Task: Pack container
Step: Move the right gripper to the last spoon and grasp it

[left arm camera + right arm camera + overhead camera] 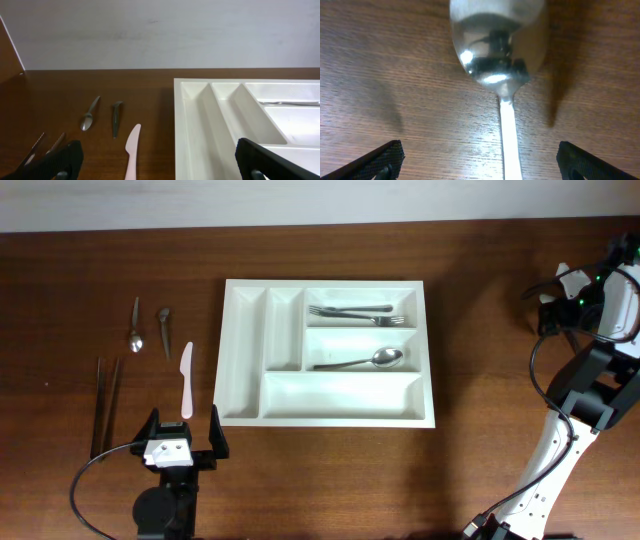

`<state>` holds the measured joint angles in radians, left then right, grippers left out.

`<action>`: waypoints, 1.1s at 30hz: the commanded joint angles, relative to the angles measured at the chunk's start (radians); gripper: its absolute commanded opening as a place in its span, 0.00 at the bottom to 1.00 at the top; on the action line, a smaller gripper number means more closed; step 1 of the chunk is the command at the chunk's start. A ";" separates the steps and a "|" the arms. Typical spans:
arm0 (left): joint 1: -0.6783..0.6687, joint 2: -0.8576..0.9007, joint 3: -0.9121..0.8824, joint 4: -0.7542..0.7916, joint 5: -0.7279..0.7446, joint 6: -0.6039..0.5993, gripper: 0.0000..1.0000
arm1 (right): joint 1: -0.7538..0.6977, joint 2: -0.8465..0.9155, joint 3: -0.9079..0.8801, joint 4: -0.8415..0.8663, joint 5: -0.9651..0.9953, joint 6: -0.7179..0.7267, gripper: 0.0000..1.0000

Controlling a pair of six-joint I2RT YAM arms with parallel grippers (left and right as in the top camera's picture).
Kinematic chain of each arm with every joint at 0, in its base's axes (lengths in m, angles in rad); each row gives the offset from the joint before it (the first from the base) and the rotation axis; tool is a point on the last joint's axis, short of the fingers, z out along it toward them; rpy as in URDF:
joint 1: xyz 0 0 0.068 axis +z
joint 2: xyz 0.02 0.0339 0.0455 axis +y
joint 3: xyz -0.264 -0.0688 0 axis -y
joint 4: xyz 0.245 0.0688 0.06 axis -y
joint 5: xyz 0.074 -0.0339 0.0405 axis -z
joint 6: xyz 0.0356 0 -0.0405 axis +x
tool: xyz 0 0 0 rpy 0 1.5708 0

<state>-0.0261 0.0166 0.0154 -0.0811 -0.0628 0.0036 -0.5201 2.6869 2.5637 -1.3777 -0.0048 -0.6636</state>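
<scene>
1. Nearest the overhead lens, the left gripper (184,423) is seen with jaws spread wide and nothing held, just in front of the near end of a pale knife (186,375). Left of the knife, a teaspoon (135,332), a short grey utensil (164,330) and chopsticks (105,405) are scattered on the table (480,240). The container (340,395) is placed mid-table. Forks (350,310) are held in its top wide compartment and a spoon (362,360) in the middle one, while the other three are empty. Packing is judged part done.
2. From the left wrist, the knife is framed between the open fingers, with the container's corner just to its right. A descent and a pinch across the thin, flat handle are probably called for next.
3. From the right wrist, a second spoon (495,45) is seen lying on the wood directly below the right gripper (481,160), whose fingers are parted fully and clear of it. Which pick is meant first cannot be told.
4. No brand, label or writing is readable in any view.
</scene>
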 commanded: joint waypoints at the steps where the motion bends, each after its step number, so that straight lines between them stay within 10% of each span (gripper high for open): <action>1: -0.004 -0.005 -0.005 0.001 0.007 0.011 0.99 | -0.003 0.003 -0.032 0.018 0.029 -0.010 0.99; 33: -0.004 -0.005 -0.005 0.001 0.007 0.011 0.99 | -0.005 0.005 -0.198 0.097 -0.015 -0.010 0.99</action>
<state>-0.0261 0.0166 0.0154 -0.0811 -0.0628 0.0036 -0.5240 2.6392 2.4168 -1.2800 -0.0113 -0.6662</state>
